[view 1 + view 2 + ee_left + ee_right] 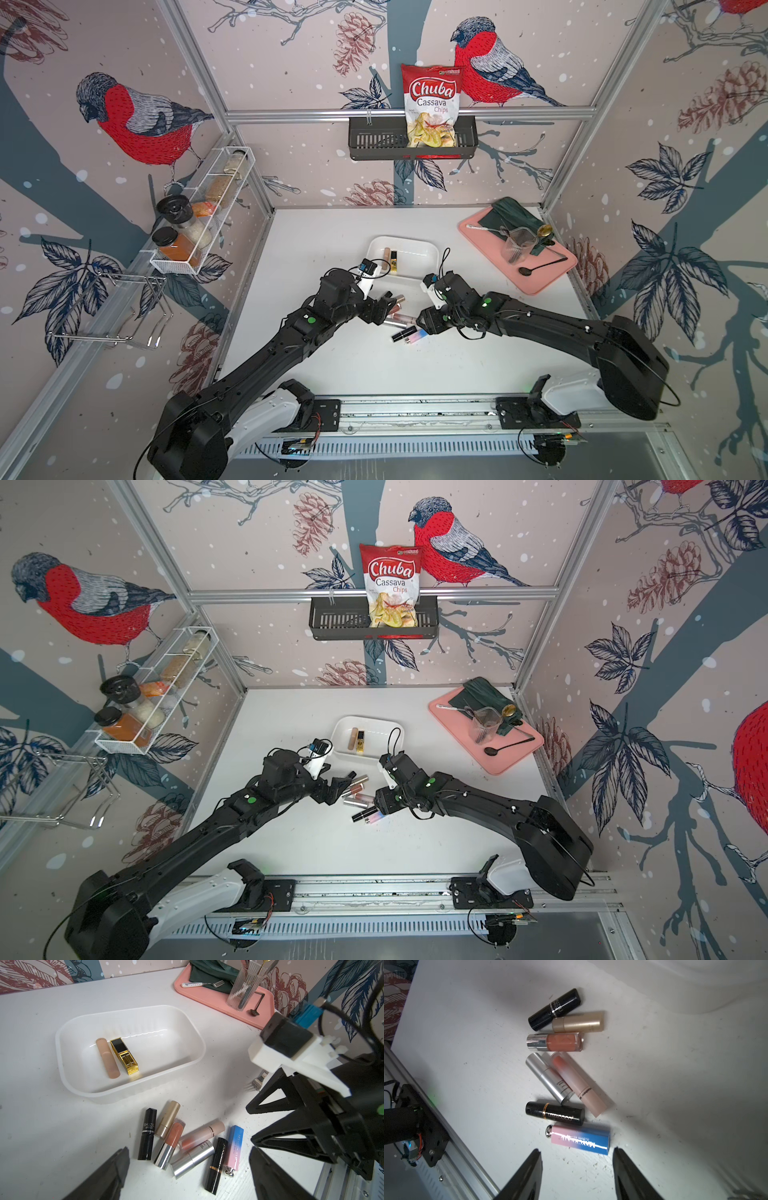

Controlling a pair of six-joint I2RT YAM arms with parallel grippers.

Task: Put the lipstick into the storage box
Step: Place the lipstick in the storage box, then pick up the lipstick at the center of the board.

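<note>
The white storage box (417, 249) (166, 1043) stands mid-table, holding a beige lipstick (108, 1057) and a gold square one (124, 1056). Several lipsticks lie in a loose cluster (401, 320) on the table just in front of it, among them a silver tube (192, 1159) and a pink-and-blue tube (580, 1139). My left gripper (384, 305) (188, 1150) hovers open over the cluster's left side, holding nothing. My right gripper (419, 323) (576, 1149) stands open at the cluster's right, above the pink-and-blue tube, with nothing between its fingers.
A pink tray (540, 282) with a ribbed cup, cutlery and green cloth sits at the back right. A fork (258, 1082) lies on the table near the right arm. A black basket (374, 143) with a chips bag hangs on the back wall; a spice rack (199, 224) hangs left.
</note>
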